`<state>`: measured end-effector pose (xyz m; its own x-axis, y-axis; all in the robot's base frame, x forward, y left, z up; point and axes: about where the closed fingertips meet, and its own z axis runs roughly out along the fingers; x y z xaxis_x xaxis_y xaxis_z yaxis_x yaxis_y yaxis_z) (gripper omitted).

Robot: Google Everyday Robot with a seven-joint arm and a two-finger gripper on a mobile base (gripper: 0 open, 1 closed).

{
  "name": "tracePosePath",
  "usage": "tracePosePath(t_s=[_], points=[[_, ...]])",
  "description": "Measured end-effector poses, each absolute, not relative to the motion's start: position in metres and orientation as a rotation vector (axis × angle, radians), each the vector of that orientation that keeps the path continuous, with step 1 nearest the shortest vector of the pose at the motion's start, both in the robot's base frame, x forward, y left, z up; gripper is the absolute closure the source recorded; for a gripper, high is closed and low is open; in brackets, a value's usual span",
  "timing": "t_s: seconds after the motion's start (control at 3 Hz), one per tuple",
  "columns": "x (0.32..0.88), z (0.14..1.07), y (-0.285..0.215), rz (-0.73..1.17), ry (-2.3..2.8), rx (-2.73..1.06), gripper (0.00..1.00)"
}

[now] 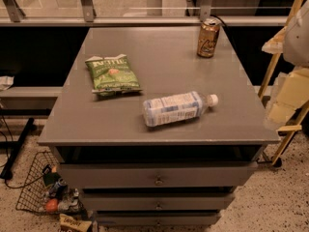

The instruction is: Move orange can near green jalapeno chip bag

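Observation:
The orange can stands upright at the far right corner of the grey cabinet top. The green jalapeno chip bag lies flat on the left middle of the top, white lettering toward the far side. The can and the bag are well apart. My gripper shows as a pale yellowish shape at the right edge of the view, beyond the cabinet's right side, to the right of the can and nearer to me, touching nothing.
A clear plastic water bottle lies on its side near the front middle, cap pointing right, nearer to me than bag and can. Drawers face me below. A wire basket with items sits on the floor at left. A railing runs behind.

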<state>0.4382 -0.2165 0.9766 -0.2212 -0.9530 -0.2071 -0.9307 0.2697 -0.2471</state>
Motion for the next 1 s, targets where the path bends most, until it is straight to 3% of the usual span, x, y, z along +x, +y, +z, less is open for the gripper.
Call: tracePosePath(t_s=[0.67, 1.0], points=[[0.457, 0.974, -0.221, -0.104, 2.217, -1.659, 0.0], [0.532, 0.972, -0.237, -0.092, 2.183, -1.455, 0.0]])
